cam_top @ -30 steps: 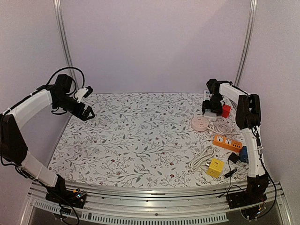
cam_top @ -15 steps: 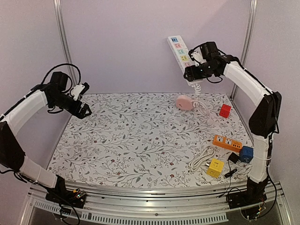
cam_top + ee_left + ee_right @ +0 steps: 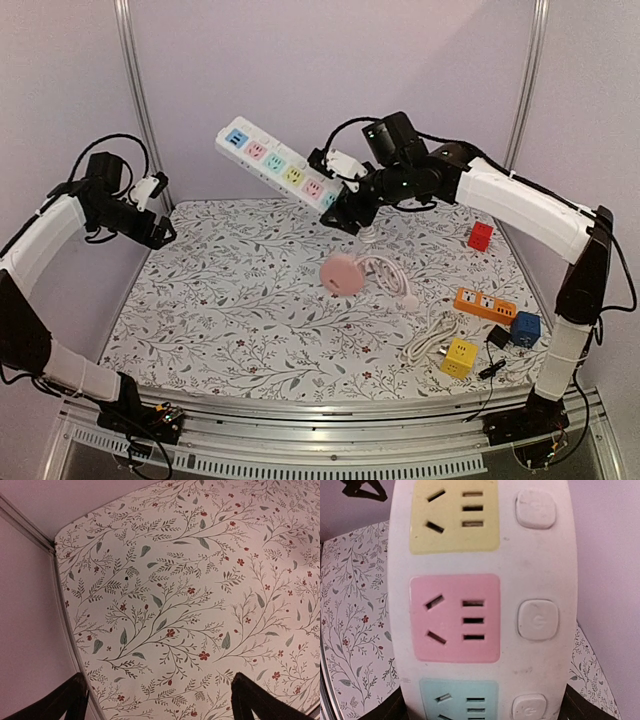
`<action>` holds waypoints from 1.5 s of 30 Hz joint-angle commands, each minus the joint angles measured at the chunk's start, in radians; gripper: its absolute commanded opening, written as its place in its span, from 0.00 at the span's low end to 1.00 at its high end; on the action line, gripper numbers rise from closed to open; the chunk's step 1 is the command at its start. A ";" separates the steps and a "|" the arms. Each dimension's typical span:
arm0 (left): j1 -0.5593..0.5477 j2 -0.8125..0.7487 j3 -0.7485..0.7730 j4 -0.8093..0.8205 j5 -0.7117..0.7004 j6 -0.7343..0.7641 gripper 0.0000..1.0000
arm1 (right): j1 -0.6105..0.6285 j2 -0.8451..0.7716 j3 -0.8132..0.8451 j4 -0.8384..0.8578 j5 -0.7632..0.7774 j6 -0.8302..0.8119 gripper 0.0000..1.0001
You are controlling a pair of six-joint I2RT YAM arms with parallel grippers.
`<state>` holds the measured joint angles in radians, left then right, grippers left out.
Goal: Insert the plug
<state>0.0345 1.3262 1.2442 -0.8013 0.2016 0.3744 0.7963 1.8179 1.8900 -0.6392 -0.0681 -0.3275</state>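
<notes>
white power strip (image 3: 280, 170), seemingly clamped in right hand (image 3: 342, 204), long axis up-left

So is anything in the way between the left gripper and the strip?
Nothing visible. The right gripper holds the strip up in the air, and only tablecloth shows between it and the open left gripper.

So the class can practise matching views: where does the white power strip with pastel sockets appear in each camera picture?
Top external: the white power strip with pastel sockets slants in the air, upper centre.
Left wrist: not in it.
Right wrist: the strip fills the middle of the frame.
Shared landmark: the floral tablecloth.
</notes>
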 commanded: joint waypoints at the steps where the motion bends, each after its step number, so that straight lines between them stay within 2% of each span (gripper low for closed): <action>1: 0.041 -0.030 -0.017 -0.034 0.005 0.009 1.00 | 0.053 0.072 0.037 0.001 0.026 -0.166 0.00; 9: 0.056 -0.048 -0.038 -0.039 0.003 0.012 0.99 | 0.054 0.160 0.141 -0.031 0.054 -0.243 0.00; 12: 0.059 -0.052 -0.025 -0.054 0.007 0.020 1.00 | 0.067 0.165 0.127 -0.051 0.011 -0.260 0.00; 14: 0.059 -0.058 -0.023 -0.068 0.030 0.034 0.99 | 0.093 0.161 0.063 -0.051 -0.044 -0.264 0.00; 18: 0.058 -0.055 -0.026 -0.128 0.144 0.095 0.99 | 0.161 0.187 -0.071 -0.008 -0.129 -0.294 0.00; 22: 0.045 -0.060 -0.019 -0.286 0.369 0.257 0.99 | 0.190 0.286 -0.034 -0.016 -0.249 -0.266 0.00; 25: -0.013 -0.063 -0.017 -0.385 0.448 0.384 0.99 | 0.189 0.363 0.012 -0.022 -0.276 -0.235 0.00; 29: -0.205 -0.046 -0.016 -0.394 0.380 0.452 0.99 | 0.189 0.434 0.037 -0.017 -0.240 -0.244 0.00; 32: -0.265 -0.052 -0.060 -0.366 0.383 0.533 1.00 | 0.190 0.500 0.057 0.000 -0.215 -0.242 0.02; 33: -0.272 -0.040 -0.076 -0.352 0.386 0.540 1.00 | 0.189 0.530 0.071 0.002 -0.206 -0.224 0.07; 34: -0.280 -0.026 -0.095 -0.329 0.381 0.538 0.99 | 0.190 0.547 0.086 0.001 -0.196 -0.208 0.19; 35: -0.293 -0.012 -0.119 -0.304 0.368 0.534 1.00 | 0.191 0.565 0.100 0.001 -0.186 -0.184 0.33; 37: -0.314 0.006 -0.181 -0.234 0.336 0.527 1.00 | 0.192 0.570 0.109 0.001 -0.177 -0.138 0.69; 39: -0.329 0.008 -0.264 -0.142 0.301 0.515 0.99 | 0.191 0.540 0.101 0.000 -0.176 -0.112 0.87; 42: -0.360 0.017 -0.325 -0.038 0.270 0.491 0.99 | 0.186 0.426 0.046 0.003 -0.203 -0.079 0.98; 45: -0.400 0.044 -0.348 0.018 0.249 0.485 1.00 | 0.154 0.293 -0.037 0.010 -0.303 -0.038 0.99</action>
<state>-0.3153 1.3491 0.9138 -0.9291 0.4931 0.8646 0.9878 2.3024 1.9205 -0.6415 -0.2695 -0.4435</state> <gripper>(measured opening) 0.995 0.986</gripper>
